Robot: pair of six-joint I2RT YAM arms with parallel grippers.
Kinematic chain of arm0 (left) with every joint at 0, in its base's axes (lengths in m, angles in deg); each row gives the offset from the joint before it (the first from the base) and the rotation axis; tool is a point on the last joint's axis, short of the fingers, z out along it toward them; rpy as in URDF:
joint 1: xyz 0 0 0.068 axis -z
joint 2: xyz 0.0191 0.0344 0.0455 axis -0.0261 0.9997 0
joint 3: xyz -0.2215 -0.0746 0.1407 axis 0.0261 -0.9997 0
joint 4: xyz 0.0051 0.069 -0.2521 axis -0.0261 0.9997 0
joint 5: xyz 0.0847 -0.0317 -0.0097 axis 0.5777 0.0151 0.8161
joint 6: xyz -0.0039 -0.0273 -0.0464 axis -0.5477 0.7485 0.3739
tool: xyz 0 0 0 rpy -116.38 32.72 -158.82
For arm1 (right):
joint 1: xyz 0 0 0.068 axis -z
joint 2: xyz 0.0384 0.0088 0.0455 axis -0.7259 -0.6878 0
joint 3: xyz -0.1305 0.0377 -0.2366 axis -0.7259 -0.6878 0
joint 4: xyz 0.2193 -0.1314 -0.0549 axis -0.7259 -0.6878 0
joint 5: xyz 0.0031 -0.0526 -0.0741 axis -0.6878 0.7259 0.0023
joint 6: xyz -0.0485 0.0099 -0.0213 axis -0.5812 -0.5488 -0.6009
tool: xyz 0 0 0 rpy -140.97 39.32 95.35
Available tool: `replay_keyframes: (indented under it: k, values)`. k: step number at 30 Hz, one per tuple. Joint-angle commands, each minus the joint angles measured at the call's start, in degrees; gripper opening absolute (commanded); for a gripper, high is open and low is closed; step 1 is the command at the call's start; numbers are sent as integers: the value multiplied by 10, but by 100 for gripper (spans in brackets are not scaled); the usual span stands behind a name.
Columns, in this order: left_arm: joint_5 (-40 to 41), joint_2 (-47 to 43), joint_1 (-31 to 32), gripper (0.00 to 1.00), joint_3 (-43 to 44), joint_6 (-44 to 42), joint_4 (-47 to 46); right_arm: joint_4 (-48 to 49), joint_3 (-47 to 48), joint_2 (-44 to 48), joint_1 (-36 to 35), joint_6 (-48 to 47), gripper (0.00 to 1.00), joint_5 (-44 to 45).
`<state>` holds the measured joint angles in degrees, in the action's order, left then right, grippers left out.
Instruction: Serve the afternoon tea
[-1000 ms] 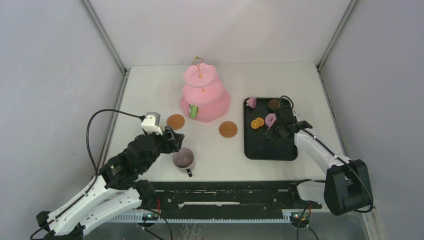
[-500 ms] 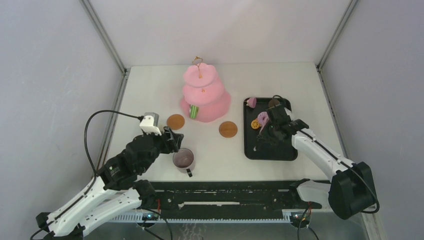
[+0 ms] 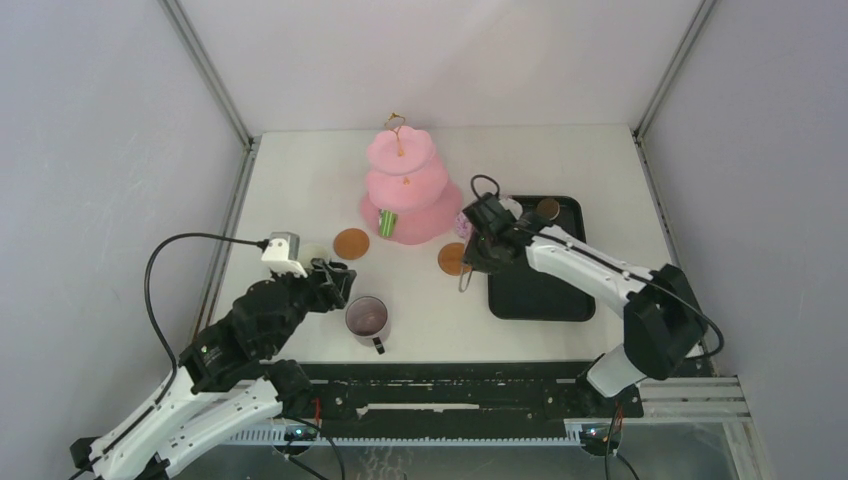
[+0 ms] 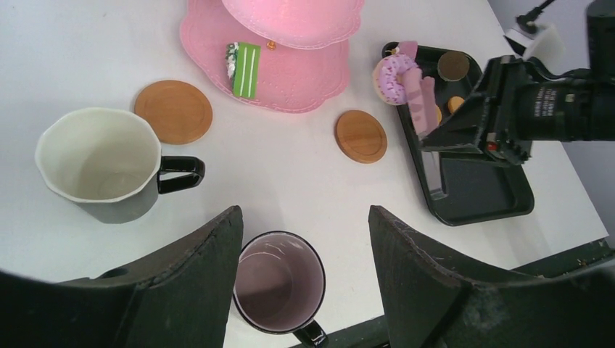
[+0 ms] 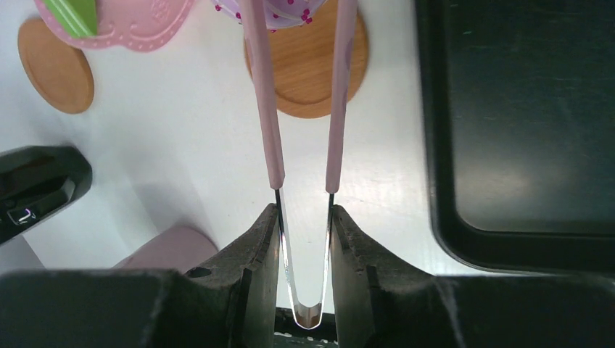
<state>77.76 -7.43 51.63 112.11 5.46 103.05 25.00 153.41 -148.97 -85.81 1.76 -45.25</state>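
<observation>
**Doughnut hanging in the tongs, right next to the pink stand**

The cake stand [image 3: 405, 190], upper centre of the top view, looks rigid but top-heavy, so I'd only lift it by the gold handle [image 3: 397, 120]. The white-lined mug [image 4: 98, 163] and pink-lined mug [image 4: 279, 283] look glazed and weighty, so grab the rim or handle; the left tool [image 4: 304, 214] hangs spread wide above the pink one. The doughnut [image 4: 395, 70] is tiny, light and probably slick plastic. The right tool [image 5: 304, 217] is squeezed on the tongs [image 5: 270, 109], whose pink tips pinch it just right of the bottom tier, so I'd guess it slips easily.
</observation>
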Motion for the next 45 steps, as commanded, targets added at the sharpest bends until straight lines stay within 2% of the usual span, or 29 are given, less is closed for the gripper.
replay_keyframes:
  k: [1,15,41,45]
  values:
    - [13,-18,1,69,9,8,11,6,66,-53,-33,12,0,15]
    - [16,-36,1,69,11,6,34,-7,224,-197,-63,-4,0,-4]
    - [-1,-36,1,69,-4,-38,22,29,289,-299,-33,-16,0,-51]
    - [0,-34,1,69,-3,-43,24,25,285,-297,-32,-15,5,-49]
